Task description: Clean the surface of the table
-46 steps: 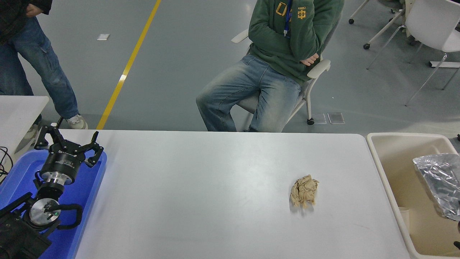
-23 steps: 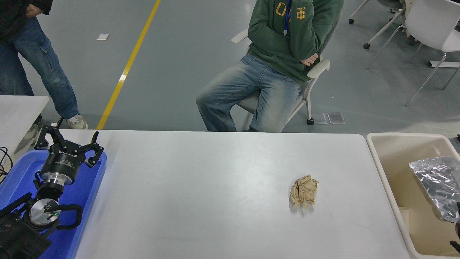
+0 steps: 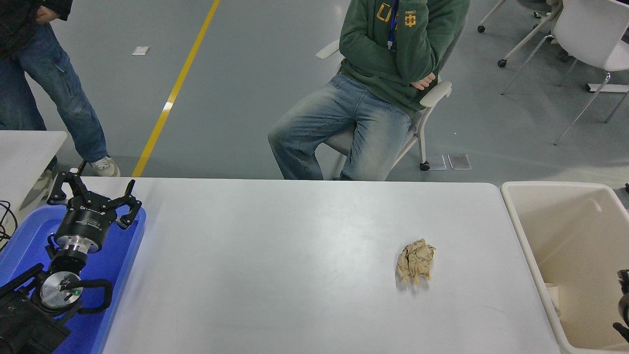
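The table surface (image 3: 275,275) fills the lower middle of the head view, a wide matte white top with rounded far corners, its near edge cut off by the bottom of the frame. On its right half lies a crumpled wad of tan paper (image 3: 415,261), alone and well apart from both arms. Just beside the table's right end stands a beige plastic bin (image 3: 533,236), its right side cropped by the frame edge; a pale object low against its left inner wall is too small to identify.

At the lower left, the left gripper (image 3: 93,196) hangs over a blue plastic tray (image 3: 128,255) that sits on the table's left end. Its fingers are spread wide, pointing away from the camera, and they hold nothing. The arm behind it runs off the bottom left corner.

Only a sliver of the right gripper (image 3: 623,309) shows at the right edge, over the bin; whether its claw is spread or closed cannot be told.

A small white table corner (image 3: 29,147) pokes in at the left. Beyond the far edge, a person in a green hoodie (image 3: 393,49) sits on a white chair, and another person in jeans (image 3: 54,88) stands at the upper left.
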Robot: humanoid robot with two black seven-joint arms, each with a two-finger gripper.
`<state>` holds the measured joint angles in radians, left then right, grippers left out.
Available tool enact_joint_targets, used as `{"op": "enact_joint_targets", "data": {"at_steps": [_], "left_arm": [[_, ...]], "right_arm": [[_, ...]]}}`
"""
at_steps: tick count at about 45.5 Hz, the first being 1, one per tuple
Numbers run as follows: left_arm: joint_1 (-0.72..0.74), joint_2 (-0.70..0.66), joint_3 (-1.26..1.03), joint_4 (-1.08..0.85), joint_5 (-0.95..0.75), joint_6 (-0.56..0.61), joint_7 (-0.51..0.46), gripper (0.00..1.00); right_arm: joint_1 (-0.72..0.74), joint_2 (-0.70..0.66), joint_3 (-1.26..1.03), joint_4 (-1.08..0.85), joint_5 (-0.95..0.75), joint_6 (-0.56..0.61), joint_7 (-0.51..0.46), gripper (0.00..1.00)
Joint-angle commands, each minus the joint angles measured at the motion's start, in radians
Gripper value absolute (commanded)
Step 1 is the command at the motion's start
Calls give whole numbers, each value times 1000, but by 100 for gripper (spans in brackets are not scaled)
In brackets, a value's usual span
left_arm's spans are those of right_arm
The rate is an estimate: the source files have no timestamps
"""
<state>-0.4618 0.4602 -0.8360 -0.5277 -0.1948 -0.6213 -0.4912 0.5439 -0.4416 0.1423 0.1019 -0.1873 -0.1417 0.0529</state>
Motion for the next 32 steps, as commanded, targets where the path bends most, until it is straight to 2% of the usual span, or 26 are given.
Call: {"op": "enact_joint_targets", "data": {"at_steps": [1,21,32], "left_arm": [[0,0,2,0,0,2,0,100],[-1,0,2,0,0,2,0,100],[-1,0,2,0,0,2,0,100]], "right_arm": [[4,-2,2,-1,0,24,-1,100],[34,-2,19,7,109,33,-2,100],[11,-43,316,140,107,34,8,100]]}}
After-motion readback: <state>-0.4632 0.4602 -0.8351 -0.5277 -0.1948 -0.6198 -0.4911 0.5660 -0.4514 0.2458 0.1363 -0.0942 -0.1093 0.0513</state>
